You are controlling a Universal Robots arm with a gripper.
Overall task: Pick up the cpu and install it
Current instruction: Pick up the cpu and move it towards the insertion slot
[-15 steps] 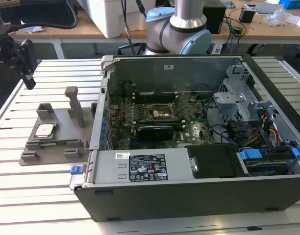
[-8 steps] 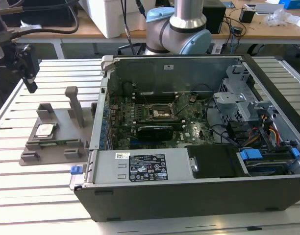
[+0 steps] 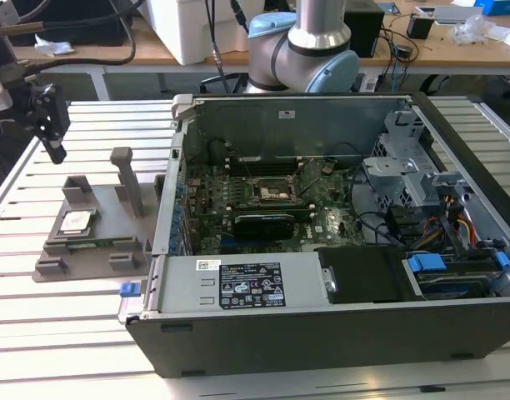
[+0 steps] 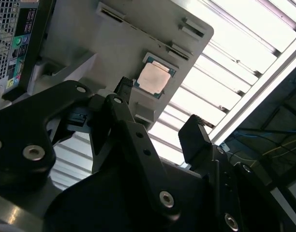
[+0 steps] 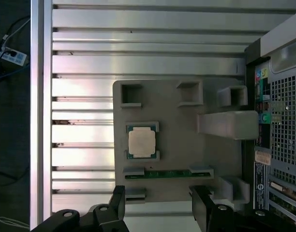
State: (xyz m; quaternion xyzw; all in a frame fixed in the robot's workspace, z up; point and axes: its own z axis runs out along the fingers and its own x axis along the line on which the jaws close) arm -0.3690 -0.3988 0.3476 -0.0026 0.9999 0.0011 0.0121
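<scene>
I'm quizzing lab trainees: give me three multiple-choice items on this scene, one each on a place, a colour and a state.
1. Where does the cpu lie? A in the tray; B in the motherboard socket; C on the table.
2. The tray's colour? A red; B grey; C yellow.
3. The pincer is? A shut on the cpu; B shut, empty; C open, empty.
1 A: it sits in the tray's pocket. 2 B: grey plastic shows. 3 C: its fingers stand apart, nothing between.

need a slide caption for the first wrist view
Open gripper hovers near the grey tray holding the cpu, beside the computer case.
</scene>
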